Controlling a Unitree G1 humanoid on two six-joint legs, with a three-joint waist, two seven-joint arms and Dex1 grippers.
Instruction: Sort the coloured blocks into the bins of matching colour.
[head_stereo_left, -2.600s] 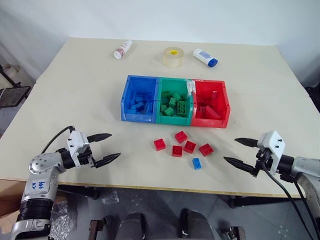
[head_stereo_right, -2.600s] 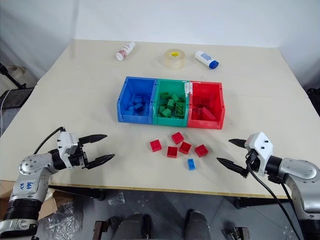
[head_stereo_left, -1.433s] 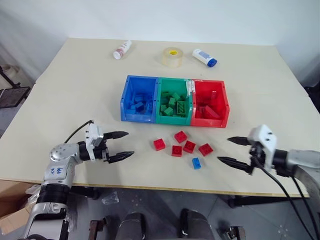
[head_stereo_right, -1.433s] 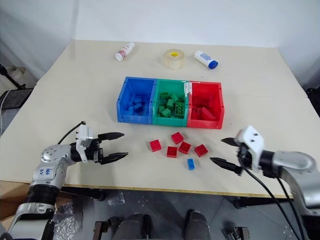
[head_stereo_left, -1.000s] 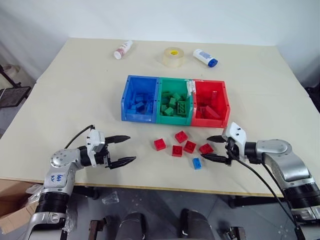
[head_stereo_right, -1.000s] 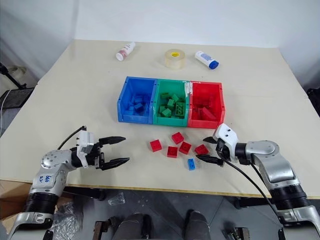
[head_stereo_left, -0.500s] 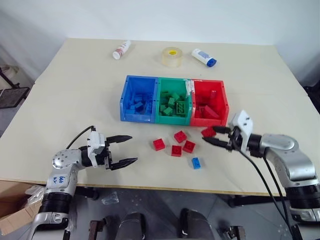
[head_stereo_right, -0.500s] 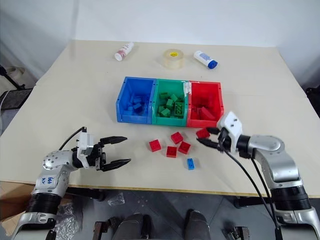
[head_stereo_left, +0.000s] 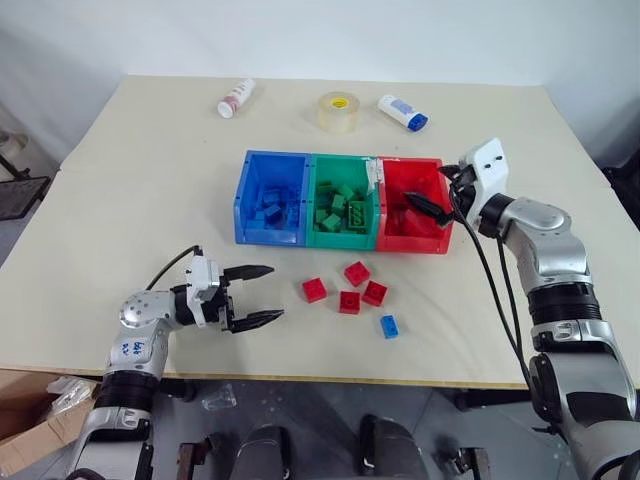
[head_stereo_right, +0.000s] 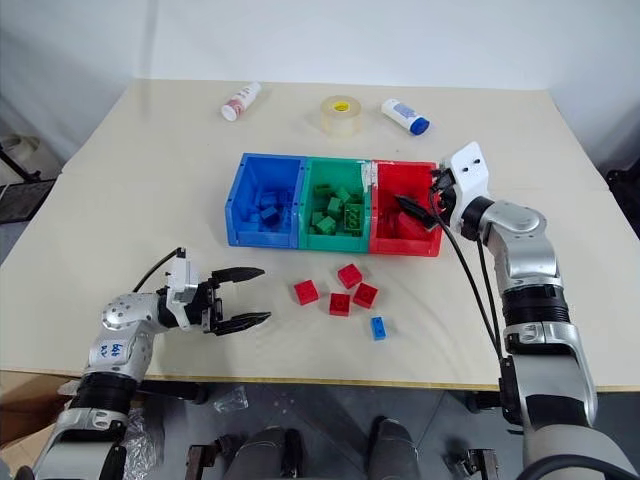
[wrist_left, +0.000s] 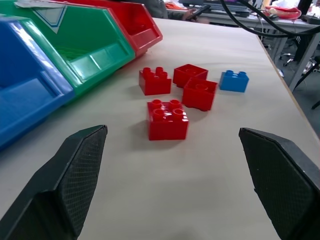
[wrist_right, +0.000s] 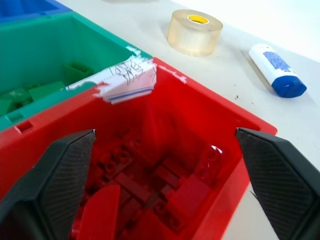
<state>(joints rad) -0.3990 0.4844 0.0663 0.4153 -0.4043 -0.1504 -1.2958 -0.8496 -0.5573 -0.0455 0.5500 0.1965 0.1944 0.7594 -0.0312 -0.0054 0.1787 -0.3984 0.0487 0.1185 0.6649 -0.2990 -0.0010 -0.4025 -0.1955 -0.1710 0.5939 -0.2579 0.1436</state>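
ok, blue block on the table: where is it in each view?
Left eye: blue block, nearest the table's front edge, right of the red blocks.
Right eye: same spot.
Left wrist: far side of the red cluster.
Right wrist: not in it.
Shared landmark: red bin.

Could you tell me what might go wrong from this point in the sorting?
The red blocks lie bunched close together, so a gripper closing on one may nudge its neighbours. The blue block sits nearest the table's front edge and could get knocked off. The open right gripper over the red bin might clip its rim.
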